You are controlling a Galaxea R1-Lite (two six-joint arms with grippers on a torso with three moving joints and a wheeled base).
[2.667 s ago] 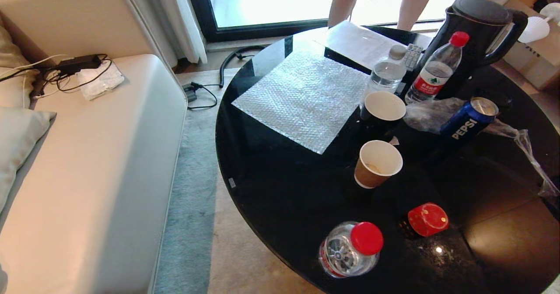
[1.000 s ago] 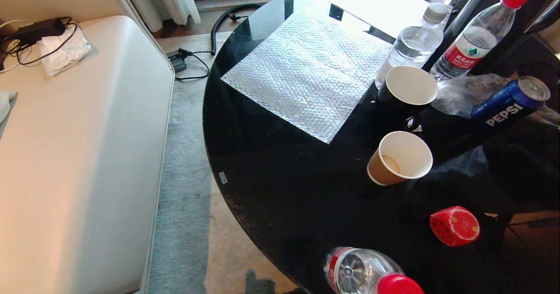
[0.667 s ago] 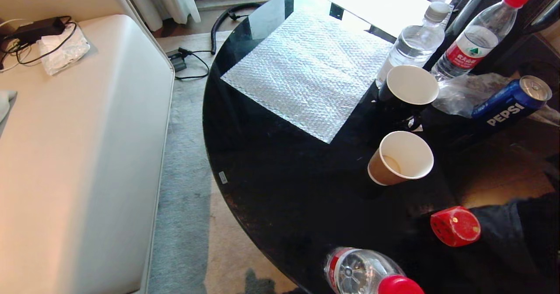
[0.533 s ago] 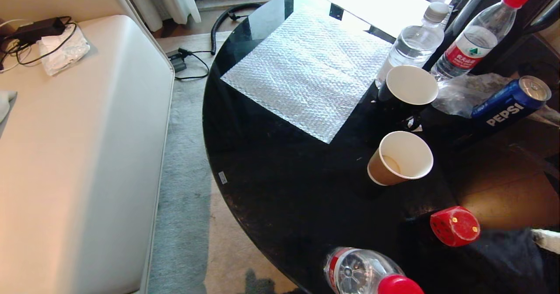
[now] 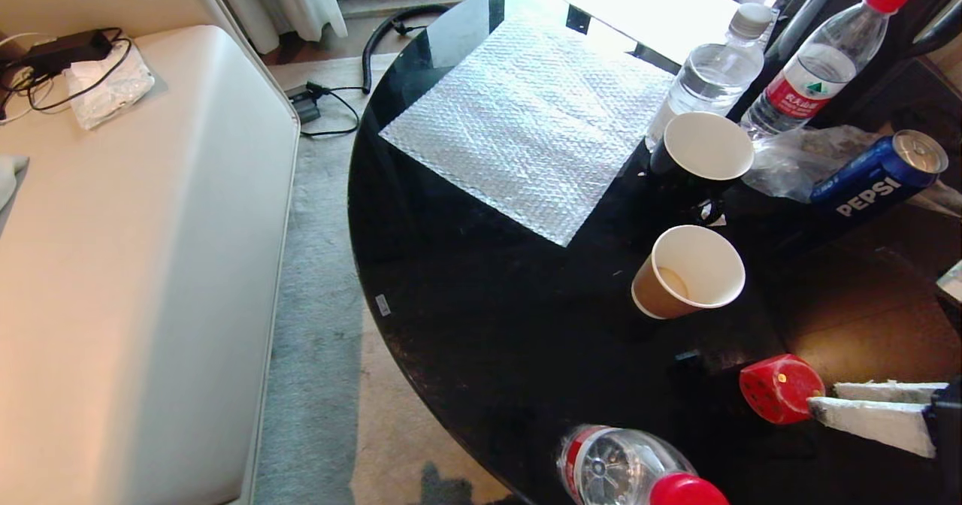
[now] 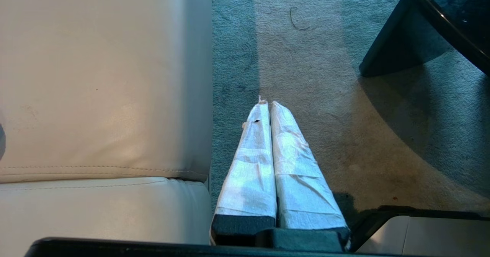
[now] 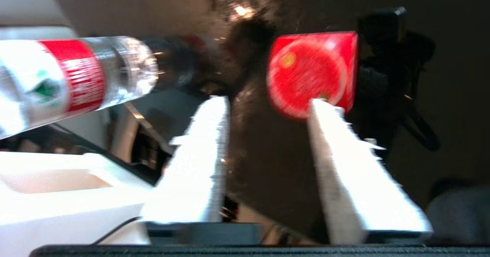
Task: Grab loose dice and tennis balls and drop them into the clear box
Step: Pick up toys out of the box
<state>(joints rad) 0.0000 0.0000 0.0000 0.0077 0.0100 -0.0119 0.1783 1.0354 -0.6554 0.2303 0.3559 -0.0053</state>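
The round black table [image 5: 481,325] is glossy and mirror-smooth. A square sheet of clear bubble wrap [image 5: 526,125] looks dimpled. The red plastic die [image 5: 778,388] shines. The brown paper cup [image 5: 688,272] is matt, the cream leather sofa [image 5: 143,264] smooth, the grey-green carpet [image 6: 306,58] rough.

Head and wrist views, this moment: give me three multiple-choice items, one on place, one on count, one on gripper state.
1. Where is the red die?
A. on the sofa
B. on the black table, by the right gripper
C. inside a cup

2. How many paper cups stand on the table?
A. two
B. four
C. none

3. How is the left gripper?
A. shut, over the carpet
B. holding a bottle
C. wide open

B: fingertips reach the die's side.
A: a brown cup and a black cup.
A: fingers pressed together.
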